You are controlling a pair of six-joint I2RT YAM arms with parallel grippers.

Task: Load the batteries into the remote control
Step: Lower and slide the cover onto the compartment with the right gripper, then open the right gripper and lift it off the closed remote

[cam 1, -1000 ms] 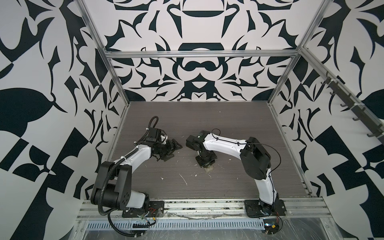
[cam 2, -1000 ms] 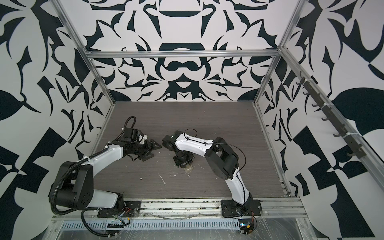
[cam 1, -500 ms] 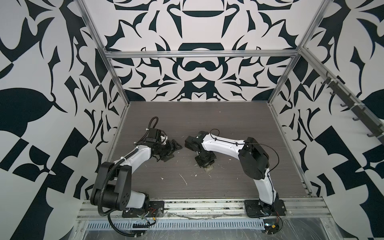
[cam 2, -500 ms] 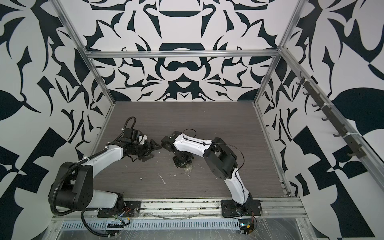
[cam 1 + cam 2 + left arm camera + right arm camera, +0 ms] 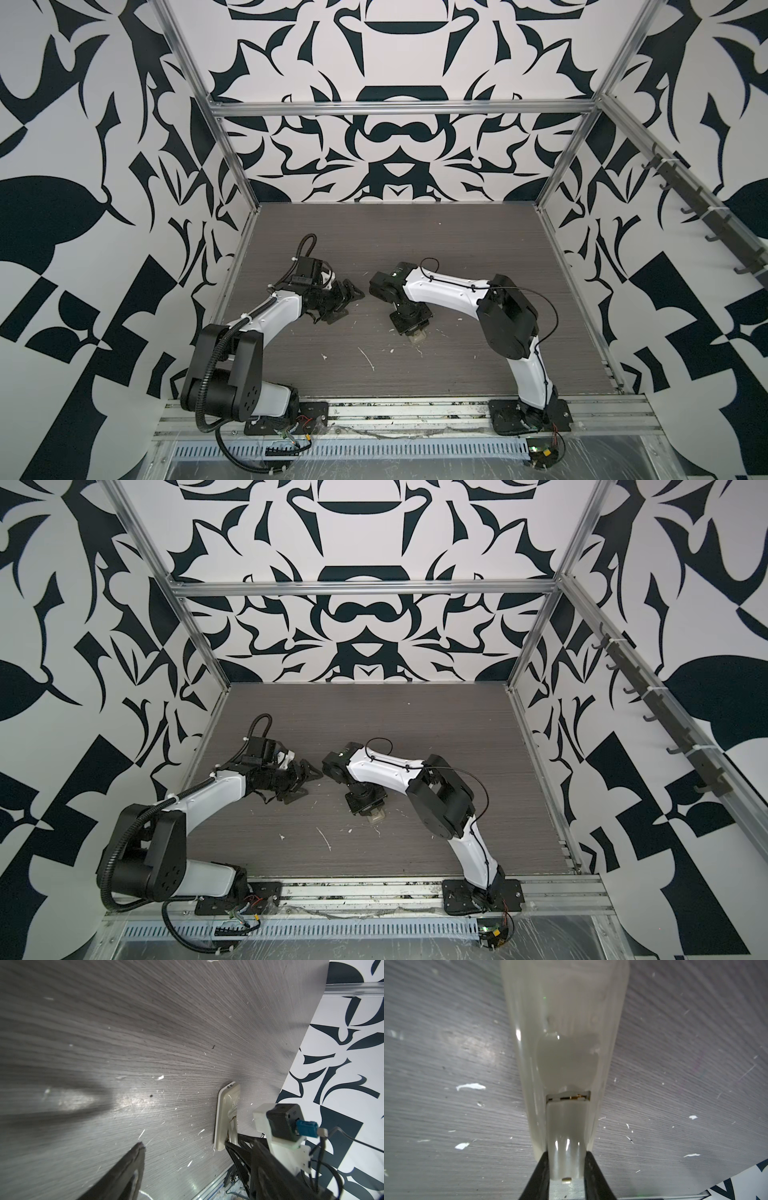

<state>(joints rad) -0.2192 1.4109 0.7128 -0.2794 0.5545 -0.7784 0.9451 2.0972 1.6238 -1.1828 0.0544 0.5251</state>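
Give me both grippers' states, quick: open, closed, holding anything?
Left gripper: open, holding nothing.
Right gripper: closed on the battery cover on the back of the remote.

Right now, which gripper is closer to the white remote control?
Right. The right gripper clamps one end of the remote control; the left gripper hangs open, not touching it, off to its left in a top view.

One remote control (image 5: 564,1022), one battery cover (image 5: 566,1126), two grippers: left gripper (image 5: 349,305) and right gripper (image 5: 566,1167). Through the slit, perhaps one gold-marked battery (image 5: 576,1097), too hidden to count surely. White flecks (image 5: 470,1086) on the worktop (image 5: 675,1043): over a dozen.
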